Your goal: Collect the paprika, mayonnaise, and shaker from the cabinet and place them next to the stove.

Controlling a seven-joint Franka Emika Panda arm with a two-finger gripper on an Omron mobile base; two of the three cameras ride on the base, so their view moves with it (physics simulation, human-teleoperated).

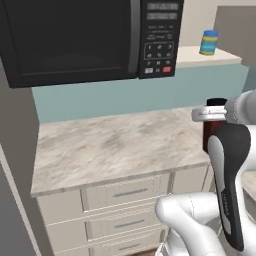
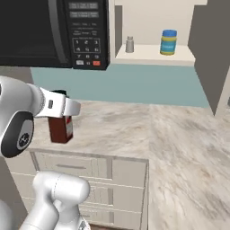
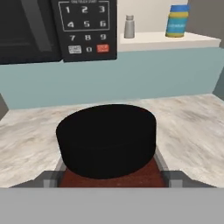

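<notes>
I see the paprika (image 2: 60, 127) held upright in the gripper above the marble tabletop (image 2: 170, 139), close to its front edge above the drawer fronts (image 1: 127, 192). In the hand view its black cap sits between the two finger tips, one on each side of the red body. The jaws (image 3: 111, 177) stand apart around the bottle, pads holding it on both sides. The bottle's base looks clear of the tabletop in the right base view.

Room: the tabletop is bare marble to the right of the bottle and back to the teal wall (image 2: 134, 83). The microwave (image 1: 90, 37) hangs above the tabletop with a gap under it. The arm crosses just in front of the bottle in both base views.

The cabinet (image 2: 155, 53) is open, beside the microwave. On its shelf the mayonnaise (image 2: 168, 42) stands upright towards the right, near the front edge. The shaker (image 2: 130, 44) stands upright towards the left, well apart from the jar.
</notes>
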